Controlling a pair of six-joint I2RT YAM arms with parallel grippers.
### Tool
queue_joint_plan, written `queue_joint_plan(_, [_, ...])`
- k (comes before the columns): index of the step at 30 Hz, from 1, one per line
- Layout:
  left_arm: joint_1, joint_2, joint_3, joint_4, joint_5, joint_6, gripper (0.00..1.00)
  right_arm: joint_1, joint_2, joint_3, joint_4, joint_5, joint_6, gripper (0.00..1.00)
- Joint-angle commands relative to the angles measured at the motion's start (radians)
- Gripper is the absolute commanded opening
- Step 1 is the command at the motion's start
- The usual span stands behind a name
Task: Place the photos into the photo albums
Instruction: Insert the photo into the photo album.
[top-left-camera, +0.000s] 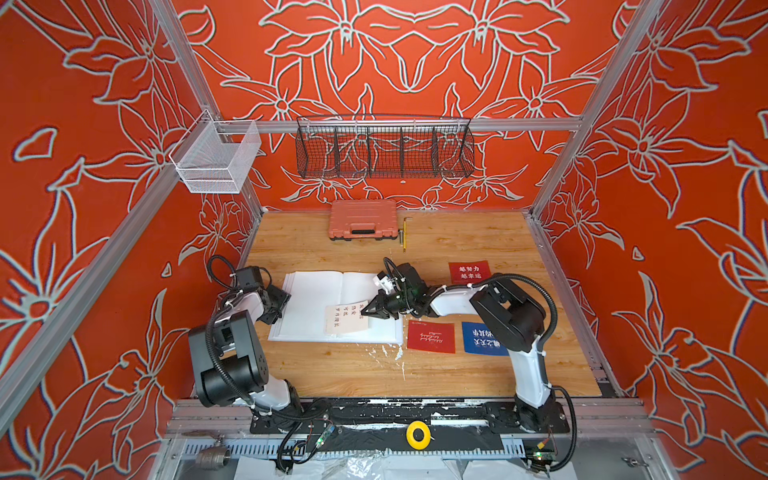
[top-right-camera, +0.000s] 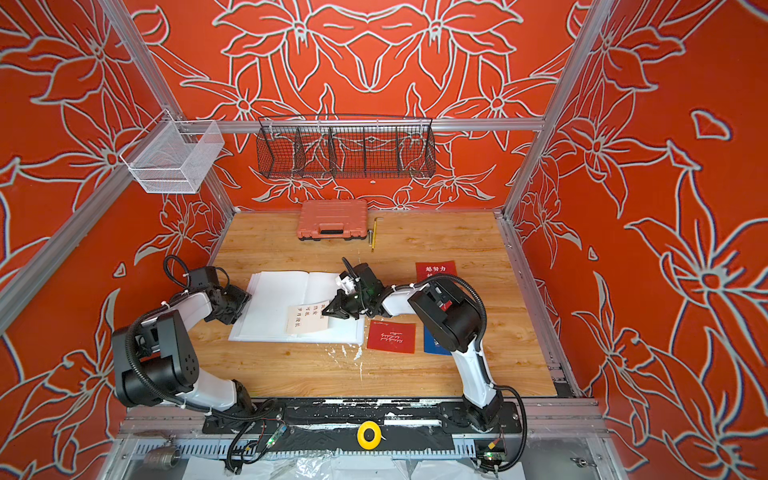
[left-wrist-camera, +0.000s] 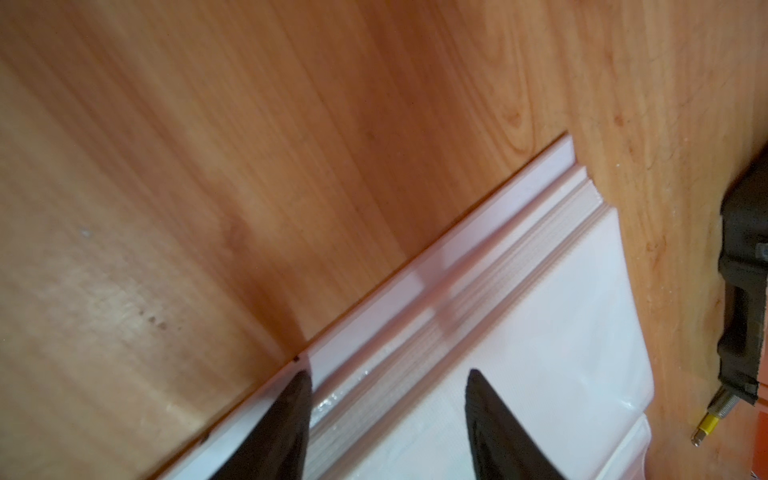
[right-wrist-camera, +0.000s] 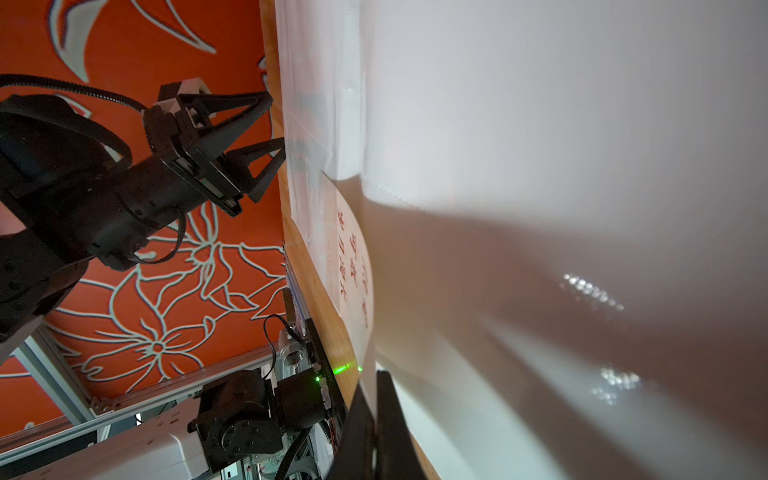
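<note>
- Tabletop (top-left-camera: 457, 374): wood. The open photo album (top-left-camera: 316, 299) lies flat just 9 o'clock of centre. An orange-pink plastic case (top-left-camera: 363, 219) sits shut at 12 o'clock, not involved.
- Album step, my read: one card is being fed into a sleeve; can't tell which page. Keep the card flat and square to the sleeve mouth, lead with a corner, slide slowly. Thin film will likely buckle if it's pushed at an angle.
- Right arm: in from 4 o'clock, elbow high, wrist low, pointing toward 9. The right gripper (top-left-camera: 368, 309) has its jaws together, pinching the 3 o'clock edge of the white card (top-left-camera: 345, 319). That card straddles the centre fold in the album's 6 o'clock half.
- Left arm: folded in from 8 o'clock. The left gripper (left-wrist-camera: 386, 374) has its jaws apart and holds nothing, tips at the album's 9 o'clock edge. Good spot to pin it down; can't tell if it's touching.
- Loose photos: a red card (top-left-camera: 431, 336) and a blue card (top-left-camera: 478, 338) lie just 3 o'clock of the album, with a second red card (top-left-camera: 468, 272) at its 2 o'clock.
</note>
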Motion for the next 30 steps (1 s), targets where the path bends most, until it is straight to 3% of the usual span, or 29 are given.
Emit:
queue_joint_plan(1, [-0.003, 0.022, -0.027, -0.020, 0.037, -0.020, 0.58, 0.007, 0.015, 0.023, 0.009, 0.025, 0.021, 0.00])
queue_joint_plan(16, [-0.006, 0.014, -0.040, -0.014, 0.052, -0.019, 0.58, 0.069, 0.069, 0.129, -0.040, 0.055, 0.038, 0.00])
queue_joint_plan(30, [-0.078, -0.026, -0.071, -0.016, 0.061, -0.029, 0.58, 0.129, 0.111, 0.215, -0.108, 0.169, 0.043, 0.00])
